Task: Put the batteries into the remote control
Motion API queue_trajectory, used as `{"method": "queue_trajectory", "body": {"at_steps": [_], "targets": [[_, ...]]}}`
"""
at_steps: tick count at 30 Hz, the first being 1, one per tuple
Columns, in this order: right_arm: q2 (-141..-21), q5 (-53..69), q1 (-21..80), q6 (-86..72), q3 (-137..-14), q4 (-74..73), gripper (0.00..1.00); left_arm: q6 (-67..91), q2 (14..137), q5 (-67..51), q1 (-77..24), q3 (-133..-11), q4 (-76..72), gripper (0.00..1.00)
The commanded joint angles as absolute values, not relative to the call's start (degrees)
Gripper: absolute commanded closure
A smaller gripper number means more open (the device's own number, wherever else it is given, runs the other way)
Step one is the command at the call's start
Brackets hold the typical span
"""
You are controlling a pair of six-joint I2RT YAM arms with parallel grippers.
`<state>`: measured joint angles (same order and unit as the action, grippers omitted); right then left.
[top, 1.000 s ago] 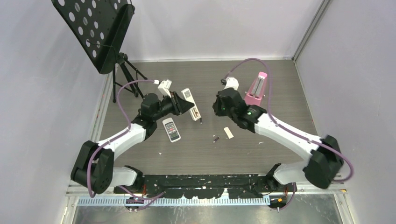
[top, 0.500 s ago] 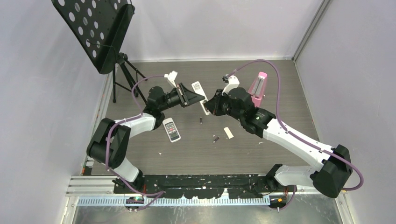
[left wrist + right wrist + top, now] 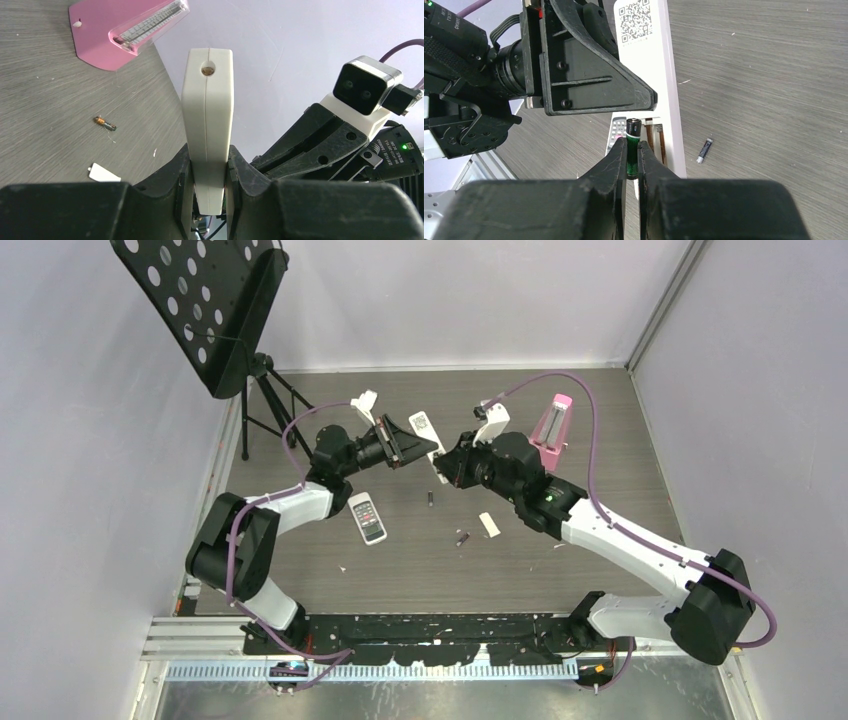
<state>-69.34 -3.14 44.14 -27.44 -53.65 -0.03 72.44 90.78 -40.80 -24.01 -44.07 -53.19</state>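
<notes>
Grey wood-grain tabletop (image 3: 600,440) spreads between pale walls, and we see both arms meeting above its far middle. Our left gripper (image 3: 207,167) is clamped on the long slim white remote (image 3: 207,110), pinching its broad front and back faces near the middle so that both ends jut out beyond the fingers, held off the table. From the right wrist we see that remote's back, with a QR-code label (image 3: 634,20) toward the far end and an open battery bay (image 3: 655,137) with metal springs at the near end. Our right gripper (image 3: 632,150) is closed on a slender dark green battery (image 3: 633,131), which stands up between the fingers. Its capped tip is just beside the open bay; we cannot tell whether it touches the remote.

On the table, the short wide white remote (image 3: 367,518), with its dark panel of coloured buttons facing up, lies on the left arm's side, apart from both grippers. We see a loose battery (image 3: 431,499) on the wood below the held remote. A second loose battery (image 3: 462,537) lies just beside a small white rectangular cover (image 3: 488,524). A pink wedge-shaped metronome (image 3: 550,430) stands beyond the right arm, and a black perforated music stand (image 3: 200,300) rises at the far left corner.
</notes>
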Motion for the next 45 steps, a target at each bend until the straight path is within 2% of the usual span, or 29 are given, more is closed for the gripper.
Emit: {"method": "queue_trajectory", "body": {"at_steps": [1,19,33,45], "targets": [[-68.1,-3.3,44.1,-24.5,-52.8,3.7,0.87,74.5,90.1,-42.3,-24.2,-44.8,-57.8,1.0],[-67.1,-0.8,44.0,-20.7,-51.6,3.5,0.87,73.4,90.5,-42.3,-24.2,-46.0,-54.3,1.0],[-65.3,0.3,44.0,-21.4,-50.6,1.4,0.7,76.8,90.8,-42.5,-24.2,-46.8,-56.1,1.0],[-63.4,-4.1,43.7,-24.3,-54.0,-3.3,0.62,72.7,89.3,-41.9,-24.2,-46.9,-51.7,1.0]]}}
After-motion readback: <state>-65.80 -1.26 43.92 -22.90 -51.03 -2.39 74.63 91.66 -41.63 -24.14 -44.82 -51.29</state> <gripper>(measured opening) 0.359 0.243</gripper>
